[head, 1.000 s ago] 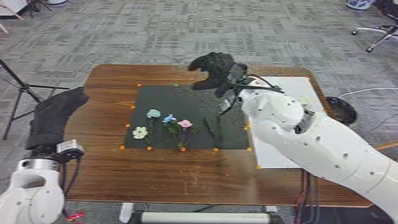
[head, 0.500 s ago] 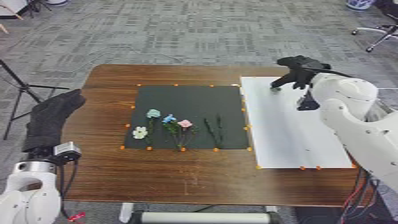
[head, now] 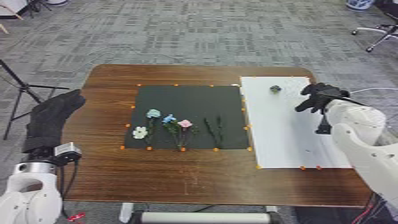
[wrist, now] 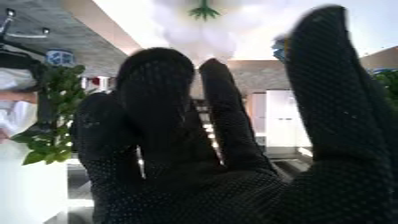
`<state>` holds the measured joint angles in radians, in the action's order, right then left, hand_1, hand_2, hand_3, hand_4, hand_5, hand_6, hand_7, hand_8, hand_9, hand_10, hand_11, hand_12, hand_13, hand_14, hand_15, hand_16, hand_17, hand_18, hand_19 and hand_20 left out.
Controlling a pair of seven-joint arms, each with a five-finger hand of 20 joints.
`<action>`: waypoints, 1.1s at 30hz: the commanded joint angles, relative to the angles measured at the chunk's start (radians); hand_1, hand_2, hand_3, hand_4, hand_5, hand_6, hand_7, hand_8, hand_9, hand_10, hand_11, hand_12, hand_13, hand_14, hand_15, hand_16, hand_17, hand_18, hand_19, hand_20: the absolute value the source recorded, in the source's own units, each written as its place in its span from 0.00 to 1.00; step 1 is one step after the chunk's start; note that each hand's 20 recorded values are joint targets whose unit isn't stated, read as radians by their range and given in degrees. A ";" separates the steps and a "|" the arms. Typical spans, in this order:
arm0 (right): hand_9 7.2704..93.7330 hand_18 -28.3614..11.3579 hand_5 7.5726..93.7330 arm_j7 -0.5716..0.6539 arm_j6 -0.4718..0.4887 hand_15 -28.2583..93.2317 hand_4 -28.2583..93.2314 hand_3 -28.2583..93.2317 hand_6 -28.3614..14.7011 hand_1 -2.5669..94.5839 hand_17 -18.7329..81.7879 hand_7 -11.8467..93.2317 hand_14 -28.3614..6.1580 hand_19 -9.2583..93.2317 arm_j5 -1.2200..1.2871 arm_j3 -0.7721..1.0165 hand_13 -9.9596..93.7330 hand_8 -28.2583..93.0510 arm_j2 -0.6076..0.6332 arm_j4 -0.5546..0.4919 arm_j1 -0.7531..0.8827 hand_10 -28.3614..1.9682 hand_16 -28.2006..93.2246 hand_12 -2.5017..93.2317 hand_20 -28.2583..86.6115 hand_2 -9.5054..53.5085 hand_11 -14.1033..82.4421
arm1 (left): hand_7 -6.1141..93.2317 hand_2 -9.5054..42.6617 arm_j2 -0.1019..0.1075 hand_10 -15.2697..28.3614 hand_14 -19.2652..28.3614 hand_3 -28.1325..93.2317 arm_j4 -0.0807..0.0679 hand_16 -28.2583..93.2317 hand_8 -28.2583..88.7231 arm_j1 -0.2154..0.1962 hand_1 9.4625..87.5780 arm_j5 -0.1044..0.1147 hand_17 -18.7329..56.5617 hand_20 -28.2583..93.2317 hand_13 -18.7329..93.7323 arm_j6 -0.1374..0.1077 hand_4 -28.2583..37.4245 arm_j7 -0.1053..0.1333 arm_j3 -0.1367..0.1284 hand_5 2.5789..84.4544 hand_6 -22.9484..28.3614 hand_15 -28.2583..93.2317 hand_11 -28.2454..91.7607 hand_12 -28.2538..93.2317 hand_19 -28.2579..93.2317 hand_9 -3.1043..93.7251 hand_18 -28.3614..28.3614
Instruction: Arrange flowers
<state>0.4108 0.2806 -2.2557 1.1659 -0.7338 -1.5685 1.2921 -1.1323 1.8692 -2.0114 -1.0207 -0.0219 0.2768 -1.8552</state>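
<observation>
In the fingers (wrist: pixel 160 100) of the right hand (head: pixel 322 97), no hold on anything: released and spread, at the far right part of the white sheet (head: pixel 302 137). Just leftward from there on the sheet, a small dark tuft (head: pixel 275 89). Well to the left and closer to the robot, on the black sheet (head: pixel 178 95) on the table (head: pixel 115 175), green stems (head: pixel 220 132), then pink (head: pixel 185 123), blue (head: pixel 169 118), pale blue (head: pixel 154 113) and white (head: pixel 139 133) flowers. If bound for the stems next, probably a leftward reach, drawing in toward the robot. With long axes nearly near-to-far, best pinched from side to side. Nearer to the right hand than to the left hand (head: pixel 55 117), relaxed at the table's left.
</observation>
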 commanded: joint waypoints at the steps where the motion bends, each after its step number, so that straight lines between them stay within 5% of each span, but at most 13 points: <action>1: 0.70 0.28 0.61 -0.002 -0.306 0.76 0.09 0.77 0.68 0.49 0.74 0.27 0.70 1.00 -0.064 -0.086 0.91 0.16 0.031 0.042 0.023 0.53 0.44 0.20 0.69 0.00 0.29 | 0.24 0.14 -0.013 0.67 0.77 0.81 0.011 0.25 0.16 -0.017 0.20 -0.003 0.28 0.38 0.49 0.005 0.04 0.006 -0.013 0.65 0.39 0.41 0.41 0.33 0.34 0.55 0.75; 8: 0.90 0.30 0.80 -0.035 -0.503 0.74 0.09 0.71 0.70 0.62 0.78 0.30 0.74 1.00 -0.072 -0.134 0.96 0.29 0.058 0.048 -0.032 0.59 0.46 0.30 0.71 0.00 0.26 | 0.23 0.14 -0.014 0.67 0.77 0.81 0.016 0.25 0.16 -0.023 0.20 -0.002 0.28 0.38 0.49 -0.001 0.04 0.006 -0.015 0.64 0.40 0.41 0.41 0.33 0.34 0.54 0.76; 15: 0.93 0.31 0.82 -0.056 -0.582 0.74 0.09 0.71 0.69 0.64 0.79 0.30 0.76 1.00 -0.029 -0.184 0.97 0.29 0.097 -0.018 -0.109 0.61 0.46 0.34 0.72 0.00 0.24 | 0.23 0.14 -0.011 0.67 0.77 0.81 0.016 0.25 0.16 -0.018 0.20 0.000 0.28 0.38 0.49 -0.007 0.04 0.009 -0.009 0.64 0.40 0.41 0.41 0.33 0.34 0.54 0.76; 22: 0.94 0.32 0.83 -0.109 -0.592 0.74 0.09 0.72 0.68 0.63 0.79 0.30 0.76 1.00 0.049 -0.261 0.97 0.29 0.095 -0.119 -0.194 0.61 0.47 0.34 0.72 0.00 0.24 | 0.23 0.14 -0.008 0.67 0.77 0.81 0.018 0.25 0.16 -0.018 0.20 0.004 0.28 0.38 0.49 -0.020 0.04 0.008 -0.008 0.64 0.41 0.41 0.41 0.33 0.34 0.54 0.76; 33: 0.93 0.33 0.84 -0.246 -0.534 0.74 0.09 0.71 0.70 0.63 0.79 0.29 0.77 1.00 0.170 -0.640 0.97 0.29 0.010 -0.142 -0.468 0.59 0.48 0.34 0.73 0.00 0.23 | 0.23 0.14 -0.001 0.67 0.77 0.82 0.013 0.25 0.16 -0.005 0.20 0.002 0.28 0.38 0.49 -0.016 0.04 0.006 0.003 0.64 0.41 0.41 0.41 0.33 0.34 0.54 0.76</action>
<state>0.2178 -0.2843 -2.0851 0.7031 -0.6356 -1.6920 0.9665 -1.1371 1.8773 -2.0239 -1.0198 -0.0318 0.2815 -1.8599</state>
